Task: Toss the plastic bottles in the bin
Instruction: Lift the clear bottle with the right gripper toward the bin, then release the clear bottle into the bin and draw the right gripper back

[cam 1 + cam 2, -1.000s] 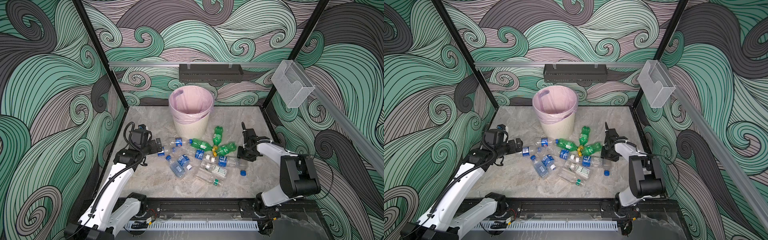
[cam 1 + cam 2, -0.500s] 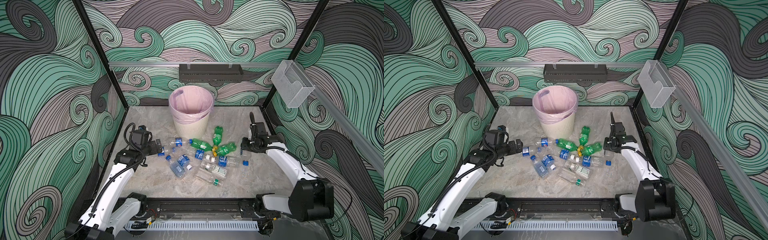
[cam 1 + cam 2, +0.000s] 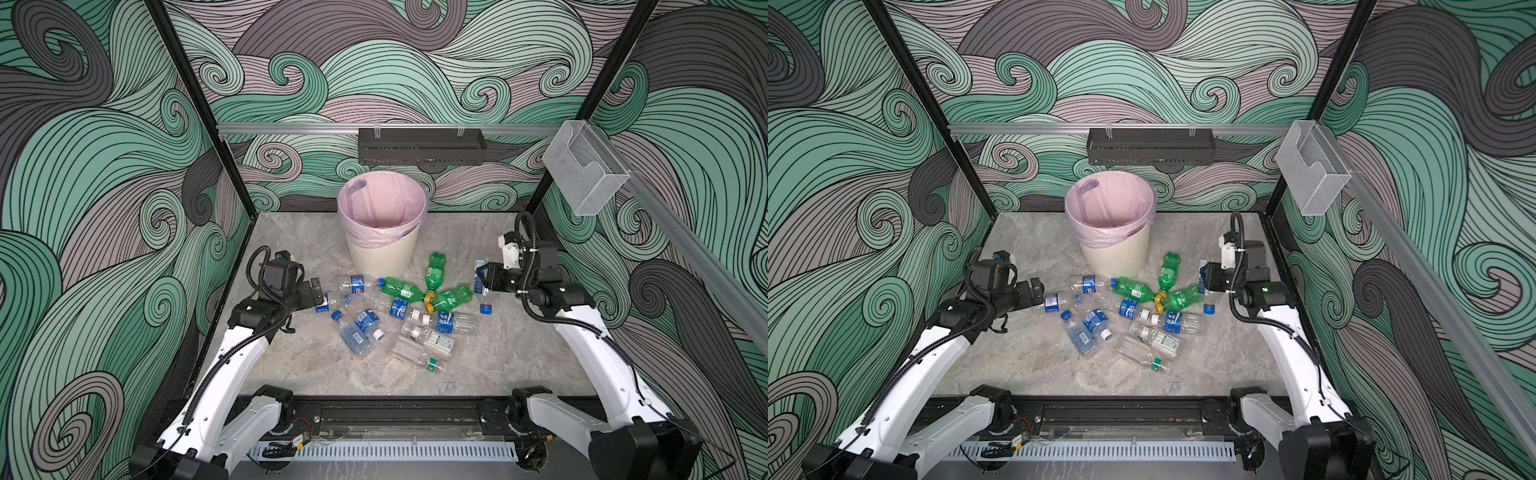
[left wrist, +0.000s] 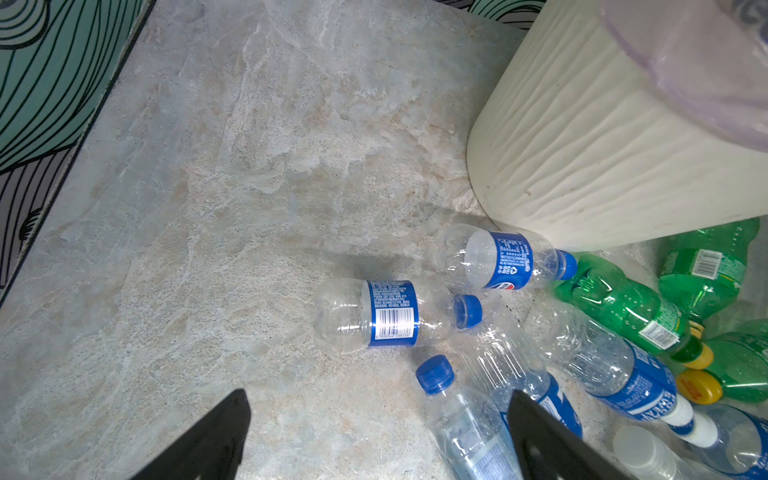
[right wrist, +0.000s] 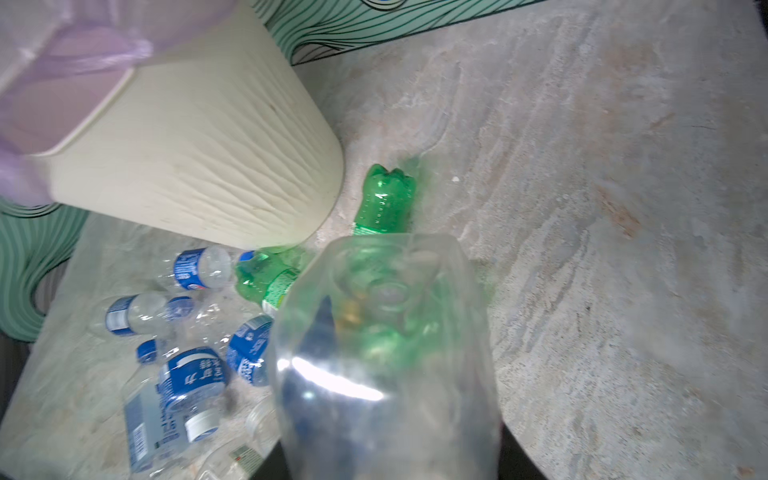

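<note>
Both top views: bin [image 3: 382, 255] upright at the back of the desk [image 3: 291, 365], with loose plastic bottles [image 3: 360, 330] scattered just in front of it. Right end effector [image 3: 483, 279], front-right of the bin, is clamped on a clear bottle [image 3: 482, 291] with its blue cap downward. Left end effector [image 3: 318, 293], front-left of the bin, has its jaws spread wide and empty. Left wrist view: black fingers [image 4: 216, 436] apart over bare desk, blue-labelled bottles lying near the bin's base. Right wrist view: the gripped clear bottle fills the foreground, with the bin's ribbed wall beyond it.
</note>
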Available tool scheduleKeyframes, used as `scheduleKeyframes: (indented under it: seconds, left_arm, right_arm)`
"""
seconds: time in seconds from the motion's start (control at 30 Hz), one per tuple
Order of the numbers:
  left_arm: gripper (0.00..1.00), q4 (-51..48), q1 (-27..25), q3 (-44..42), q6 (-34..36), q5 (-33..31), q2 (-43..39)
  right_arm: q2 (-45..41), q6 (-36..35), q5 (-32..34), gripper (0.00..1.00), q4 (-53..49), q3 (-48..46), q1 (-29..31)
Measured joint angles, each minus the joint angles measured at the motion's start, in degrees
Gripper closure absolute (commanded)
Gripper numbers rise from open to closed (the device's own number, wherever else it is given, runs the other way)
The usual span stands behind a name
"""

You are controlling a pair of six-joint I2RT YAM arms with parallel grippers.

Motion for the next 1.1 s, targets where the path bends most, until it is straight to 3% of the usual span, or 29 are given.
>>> scheduleKeyframes:
  seconds: [0.1, 0.23, 0.27, 0.37, 0.4, 0.5, 0.57, 0.67, 0.9, 1.1]
  left_arm:
    - [0.01, 0.00, -0.02, -0.11, -0.33, -0.48, -0.02]
    - [0.01, 0.04, -0.02, -0.24, -0.76, -0.55, -0.09]
    - [0.01, 0.20, -0.02, -0.33, -0.94, -0.52, -0.13]
    - [0.01, 0.74, 0.00, -0.76, -2.29, -0.31, -0.26]
    - [0.01, 0.87, 0.00, -0.83, -2.91, -0.26, -0.22]
    - [0.01, 0.87, 0.00, -0.83, -4.83, -0.11, -0.22]
    - [0.01, 0.83, 0.00, -0.83, -5.53, -0.13, -0.22]
    - [0.01, 0.83, 0.00, -1.05, -6.16, -0.15, -0.59]
    - [0.01, 0.37, 0.00, -3.56, -7.02, -1.77, -2.60]
    - [0.01, 0.50, 0.00, -3.87, -8.37, -3.48, -1.79]
  right_arm:
    - [2.03, -0.44, -5.31, 0.64, 0.17, 5.09, 0.22]
    - [9.97, 1.22, -11.26, 0.63, 4.46, 20.81, 3.15]
    - [13.31, 2.19, -12.13, 0.54, 6.47, 26.49, 4.63]
    - [26.69, 5.40, -13.35, 0.06, 12.33, 48.26, 9.64]
    - [31.39, 6.67, -13.31, 0.01, 13.88, 55.47, 10.93]
    - [43.76, 10.62, -13.22, 0.01, 15.19, 74.71, 13.09]
    - [47.67, 11.74, -13.33, 0.01, 13.84, 80.24, 13.11]
    - [45.77, 11.15, -12.94, 0.01, 11.67, 75.12, 12.74]
    - [21.35, 5.29, -9.35, 0.01, 13.97, 37.03, 12.22]
    - [7.52, 1.33, -6.47, 0.01, 14.53, 25.38, 12.15]
